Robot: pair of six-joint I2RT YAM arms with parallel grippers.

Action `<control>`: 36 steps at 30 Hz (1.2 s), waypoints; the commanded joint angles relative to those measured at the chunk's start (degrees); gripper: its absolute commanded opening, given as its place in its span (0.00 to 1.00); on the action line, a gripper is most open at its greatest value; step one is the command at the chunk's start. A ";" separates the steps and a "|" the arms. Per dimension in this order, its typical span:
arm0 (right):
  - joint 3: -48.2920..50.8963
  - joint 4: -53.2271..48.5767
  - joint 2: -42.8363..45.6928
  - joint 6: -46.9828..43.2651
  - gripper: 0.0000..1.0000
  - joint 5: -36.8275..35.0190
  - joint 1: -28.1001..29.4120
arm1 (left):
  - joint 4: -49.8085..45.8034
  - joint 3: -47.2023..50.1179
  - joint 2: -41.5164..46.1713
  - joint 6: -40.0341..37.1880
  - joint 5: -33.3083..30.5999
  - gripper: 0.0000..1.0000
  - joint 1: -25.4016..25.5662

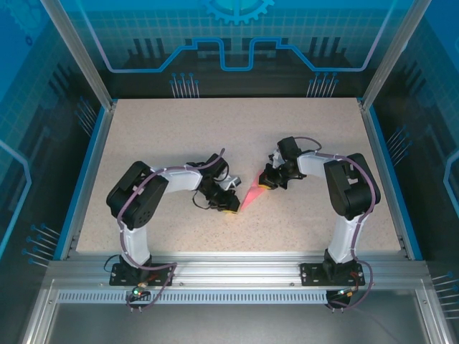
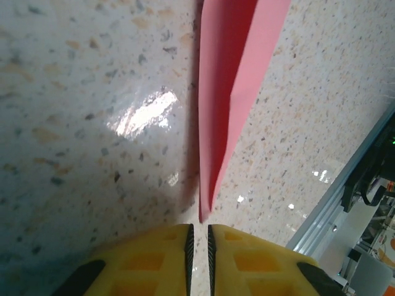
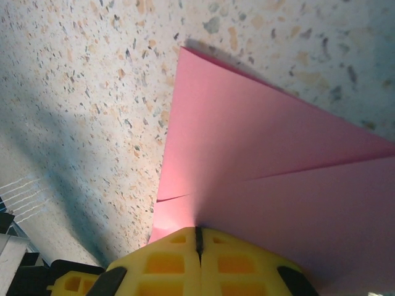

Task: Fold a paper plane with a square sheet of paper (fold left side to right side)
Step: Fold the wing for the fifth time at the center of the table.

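Note:
The paper plane (image 1: 251, 197), a pink-red sheet folded into a narrow dart, lies on the speckled table between my two grippers, its sharp tip toward the left one. In the left wrist view the paper plane (image 2: 228, 80) tapers down to a tip that ends just ahead of my left gripper (image 2: 198, 229). Its yellow fingers stand only a narrow slit apart, with bare table showing between them. My left gripper (image 1: 229, 208) sits low at the tip. My right gripper (image 1: 267, 185) is at the wide end. There my right gripper (image 3: 198, 233) is shut on a raised layer of the paper plane (image 3: 278, 154).
The speckled table (image 1: 143, 143) has a blue rim and clear enclosure walls around it. An aluminium rail (image 1: 229, 269) runs along the near edge, and the rail (image 2: 345, 185) shows at the right edge of the left wrist view.

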State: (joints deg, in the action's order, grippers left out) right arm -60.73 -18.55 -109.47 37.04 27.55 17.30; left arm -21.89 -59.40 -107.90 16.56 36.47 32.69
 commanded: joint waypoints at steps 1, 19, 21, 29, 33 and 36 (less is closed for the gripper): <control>1.83 -2.56 -1.83 -0.43 0.00 -6.02 -1.27 | -1.34 -1.00 4.19 0.31 2.19 0.17 -0.43; 2.52 1.21 1.63 -0.80 0.00 -4.17 -0.29 | 2.34 -10.47 -7.70 2.88 1.64 0.18 1.36; 2.86 2.10 3.08 -1.06 0.00 -4.11 -0.26 | 1.66 -10.39 -8.12 2.79 0.28 0.17 1.43; 5.47 2.58 11.64 -2.92 0.00 -5.25 -0.02 | -0.81 -9.64 -9.16 2.62 -5.31 0.07 2.61; 8.26 2.78 14.25 -3.23 0.00 -3.76 2.13 | -0.85 -8.99 -9.17 2.72 -6.48 0.02 2.80; 10.00 4.68 14.05 -1.97 0.00 -2.09 4.73 | -0.89 -8.72 -8.93 2.63 -7.02 0.00 2.81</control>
State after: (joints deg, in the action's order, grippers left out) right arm -52.69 -14.76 -95.46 34.89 23.24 19.46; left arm -20.27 -68.55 -115.59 19.51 33.65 34.76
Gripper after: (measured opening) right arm 0.044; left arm 0.051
